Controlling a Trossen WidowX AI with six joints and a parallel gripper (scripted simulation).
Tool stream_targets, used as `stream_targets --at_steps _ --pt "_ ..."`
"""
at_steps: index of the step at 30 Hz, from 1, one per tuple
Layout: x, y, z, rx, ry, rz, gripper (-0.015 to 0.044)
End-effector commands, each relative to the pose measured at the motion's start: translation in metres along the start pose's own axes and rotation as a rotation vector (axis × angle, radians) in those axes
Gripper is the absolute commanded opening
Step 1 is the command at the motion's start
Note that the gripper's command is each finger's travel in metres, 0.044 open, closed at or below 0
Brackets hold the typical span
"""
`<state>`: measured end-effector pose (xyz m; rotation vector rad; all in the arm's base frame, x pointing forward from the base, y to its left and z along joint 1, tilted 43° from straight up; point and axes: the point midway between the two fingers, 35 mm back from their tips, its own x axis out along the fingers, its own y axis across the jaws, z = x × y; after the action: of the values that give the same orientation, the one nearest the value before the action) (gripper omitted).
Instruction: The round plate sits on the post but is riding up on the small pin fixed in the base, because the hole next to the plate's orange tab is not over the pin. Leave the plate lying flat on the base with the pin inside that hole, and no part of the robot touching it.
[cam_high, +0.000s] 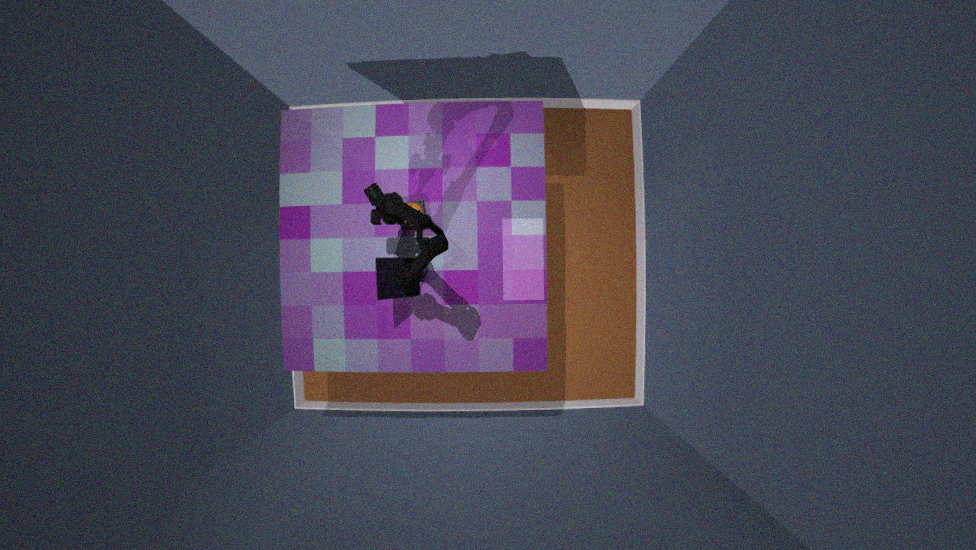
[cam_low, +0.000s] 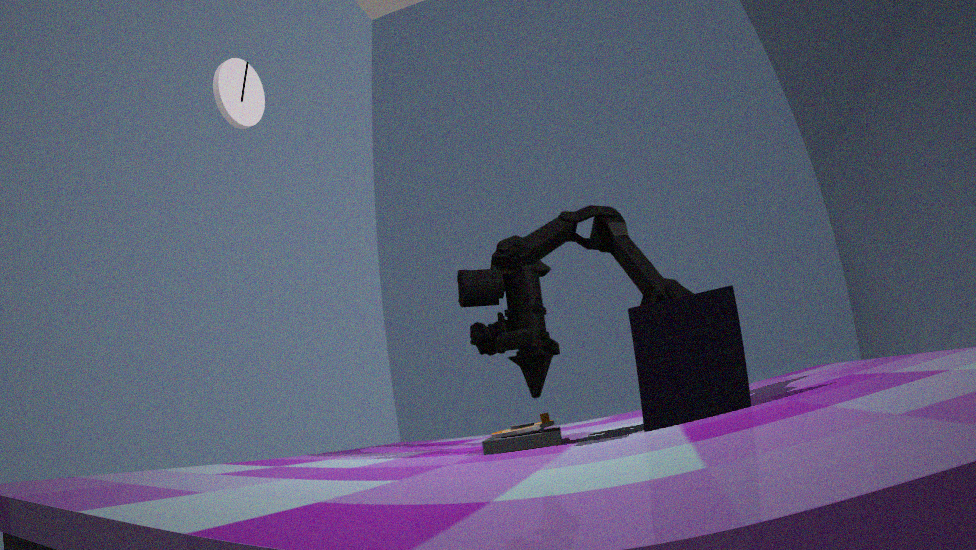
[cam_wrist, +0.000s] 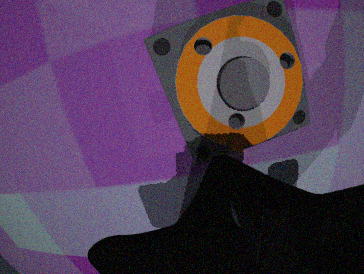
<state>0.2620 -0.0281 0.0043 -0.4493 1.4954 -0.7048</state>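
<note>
The round plate has an orange rim and a pale inner ring around the grey post. In the exterior view the plate is tilted, higher at its orange tab. In the wrist view the tab side lies in shadow, and one hole shows near it. The pin cannot be made out. The square grey base lies under the plate. My gripper is shut and empty, pointing down above the tab side of the plate with a gap below the tips.
The base stands on a purple and pale checkered table top. The black block that carries the arm stands close by the base. A clock hangs on the wall.
</note>
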Motion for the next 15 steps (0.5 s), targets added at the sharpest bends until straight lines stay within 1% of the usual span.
stream_targets --at_steps 1,4,15 --pt "0.023 -0.002 -0.003 -0.009 0.016 -0.014 0.0000" --pt "0.035 -0.001 -0.003 -0.009 0.016 -0.015 0.0000" --pt "0.036 -0.008 -0.007 -0.009 0.016 -0.016 0.0000"
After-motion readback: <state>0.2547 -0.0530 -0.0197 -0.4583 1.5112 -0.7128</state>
